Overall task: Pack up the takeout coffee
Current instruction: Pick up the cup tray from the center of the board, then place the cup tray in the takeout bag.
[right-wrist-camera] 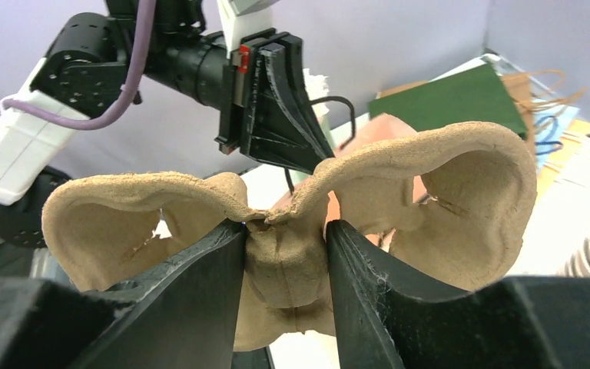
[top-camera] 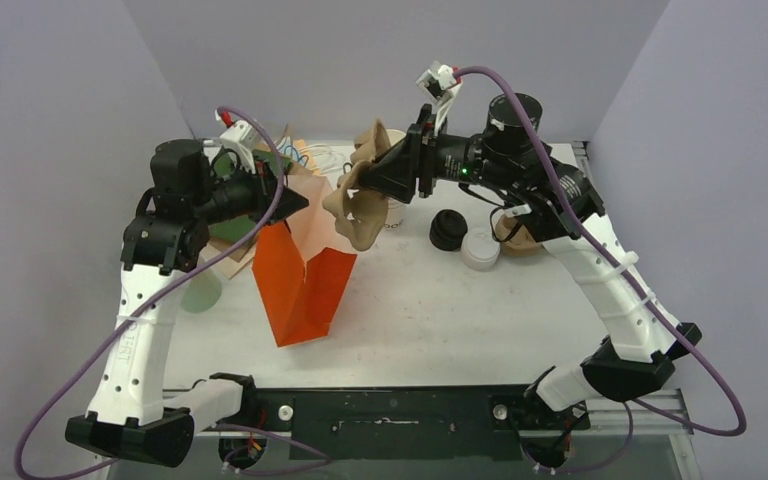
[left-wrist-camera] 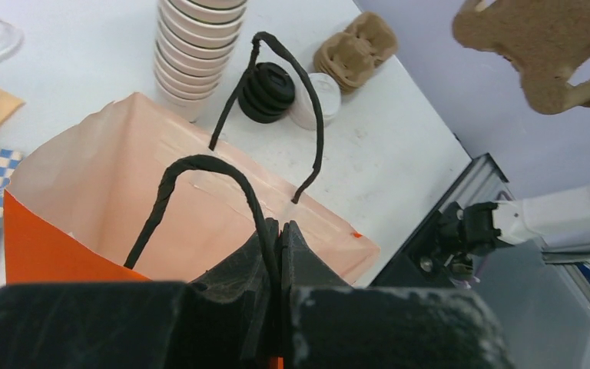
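As the overhead view showed, the left pincer [top-camera: 293, 204] held up the orange paper bag [top-camera: 300, 285], likely keeping it open; a pale green cup [top-camera: 200, 290], seemingly the takeout coffee, stood to the left of it. From its wrist, jaws met on the black cord handle [left-wrist-camera: 200, 165]. From the right wrist, the right pincer [right-wrist-camera: 286, 246] clamped the brown moulded-pulp cup carrier [right-wrist-camera: 445, 192], probably for bagging.

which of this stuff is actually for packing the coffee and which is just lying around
For the job:
- orange bag, its handle pinched in the left tool
- pulp cup carrier, gripped by the right tool

Lying about:
- stack of lidless white cups
- black lids
- white lids
- spare carriers
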Motion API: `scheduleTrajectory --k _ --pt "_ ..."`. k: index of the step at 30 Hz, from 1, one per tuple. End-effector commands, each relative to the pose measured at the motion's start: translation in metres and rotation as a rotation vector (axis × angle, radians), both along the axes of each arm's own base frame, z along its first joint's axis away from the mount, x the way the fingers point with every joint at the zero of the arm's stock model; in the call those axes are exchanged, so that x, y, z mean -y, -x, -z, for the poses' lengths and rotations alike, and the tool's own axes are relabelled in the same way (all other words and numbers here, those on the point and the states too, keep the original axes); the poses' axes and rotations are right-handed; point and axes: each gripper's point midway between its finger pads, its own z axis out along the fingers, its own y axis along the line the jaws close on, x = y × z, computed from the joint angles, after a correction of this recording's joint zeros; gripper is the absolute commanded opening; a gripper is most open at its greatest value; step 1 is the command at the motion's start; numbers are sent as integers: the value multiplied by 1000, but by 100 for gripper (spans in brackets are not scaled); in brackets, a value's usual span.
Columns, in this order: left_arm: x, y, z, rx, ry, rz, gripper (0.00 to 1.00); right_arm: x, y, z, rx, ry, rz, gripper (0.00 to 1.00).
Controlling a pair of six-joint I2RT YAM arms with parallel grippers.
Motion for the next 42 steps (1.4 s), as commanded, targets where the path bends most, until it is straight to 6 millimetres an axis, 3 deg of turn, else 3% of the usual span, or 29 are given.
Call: scheduleTrajectory --k 1,7,11,20,23,29,36,40,42 --pt "18 22 -16 29 83 133 0 -8 22 -31 31 -97 -148 41" --pt "32 36 -14 28 142 232 0 -16 29 -25 19 -95 -232 41" --pt "39 39 1 -7 138 253 0 -24 29 -11 -16 -77 -282 41" --pt "4 14 60 -82 -165 -30 0 -50 -4 83 -207 74 -281 39" --pt "-6 10 68 -86 -223 -91 8 -57 -12 102 -254 98 -271 37" --pt "-20 10 72 -66 -311 -159 33 -67 -13 111 -328 81 -311 36" --pt "-39 7 72 -34 -378 -252 51 -78 -13 110 -356 79 -335 34" --pt "-41 7 79 -41 -410 -237 55 -83 -7 110 -360 94 -343 34" --pt "-42 6 83 -54 -422 -239 51 -85 -4 105 -354 90 -349 34"
